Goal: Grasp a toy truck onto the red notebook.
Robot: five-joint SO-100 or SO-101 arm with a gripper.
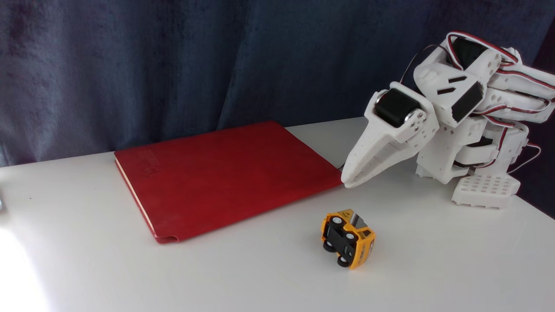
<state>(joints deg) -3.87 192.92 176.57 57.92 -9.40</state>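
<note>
1. From my seat I see the white two-finger plastic gripper (352,182) folded low, its tip pointing down and to the left of the fixed view. The fingers lie together with no gap I can make out, and nothing is between them, so I read it as closed and empty.

2. The tip sits just beside the right-hand corner of the large flat dark red notebook (225,173). I cannot tell whether it touches the cover or the table.

3. Behind it, the white printed arm (468,108) is tucked up on its base at the right, with red and black wires looping over the joints. That looks to me like a rest pose.

4. The small stubby orange-yellow plastic toy truck (348,238) lies tipped on its side on the white table (433,268), black underside and white-hubbed wheels turned toward the camera. It is in front of the gripper, near it but clearly apart, and off the notebook's right edge.

5. My judgement: the reach is the step in hand, with the grasp not yet made.

6. Next I would need to spread the fingers, swing the tip forward over the truck, and come down across its narrow body. Lying on its side, it may roll or skid as the fingers close.

7. The notebook lies flat with its whole cover free, so the drop should be easy.
</note>
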